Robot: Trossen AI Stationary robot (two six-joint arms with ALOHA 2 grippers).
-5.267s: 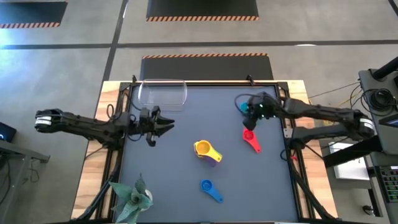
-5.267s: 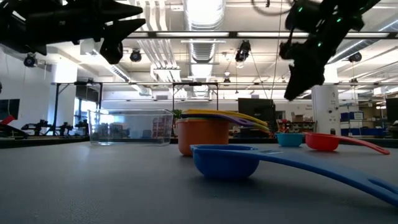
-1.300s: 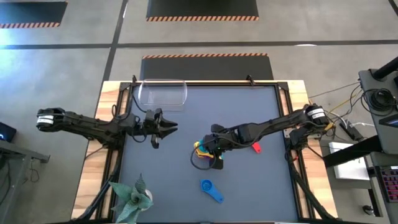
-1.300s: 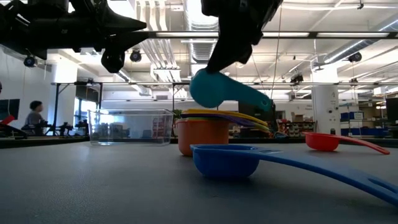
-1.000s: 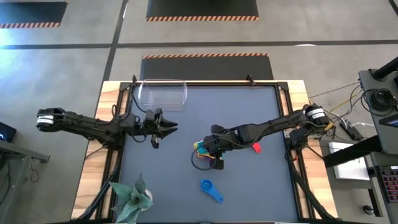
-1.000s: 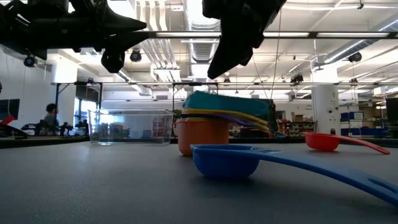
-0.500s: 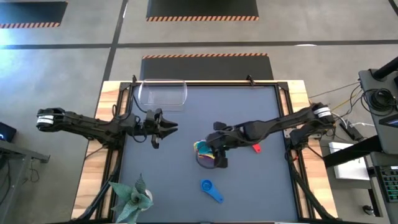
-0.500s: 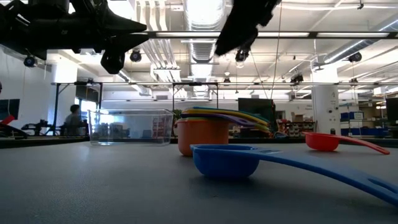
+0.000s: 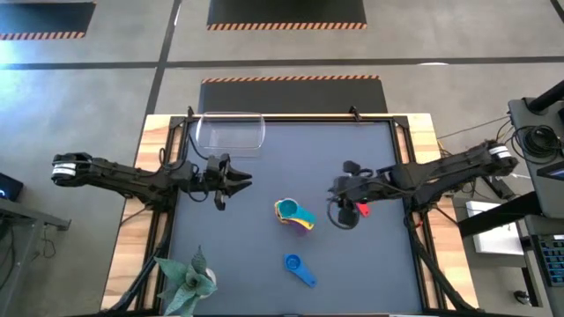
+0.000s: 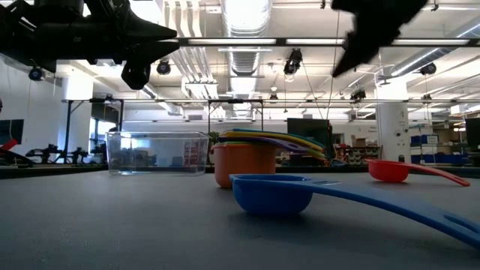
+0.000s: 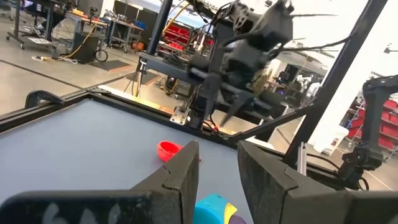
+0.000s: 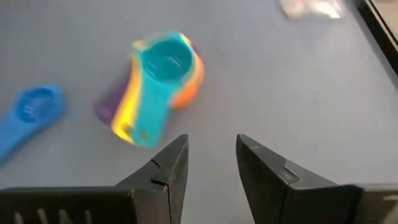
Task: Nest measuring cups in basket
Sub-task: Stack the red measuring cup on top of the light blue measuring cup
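Observation:
A stack of nested measuring cups (image 9: 293,214), orange lowest (image 10: 244,165) and teal on top (image 12: 165,62), stands mid-table. The blue cup (image 9: 298,269) lies nearer the near edge, upright on the mat (image 10: 274,193). The red cup (image 9: 361,210) lies right of the stack. The clear basket (image 9: 231,132) sits at the far left corner and holds nothing. My right gripper (image 9: 337,195) hovers open between the stack and the red cup (image 12: 211,165). My left gripper (image 9: 233,180) waits open, left of the stack (image 11: 217,168).
A small potted plant (image 9: 187,277) stands at the near left corner. A dark frame rail (image 9: 291,117) runs around the mat. Bare mat lies between the basket and the stack.
The teal cup has moved from the mat near the red cup onto the top of the stack. My right gripper has risen and drawn back from over the stack toward the table's right edge, ending near the red cup. The stack has stayed in place.

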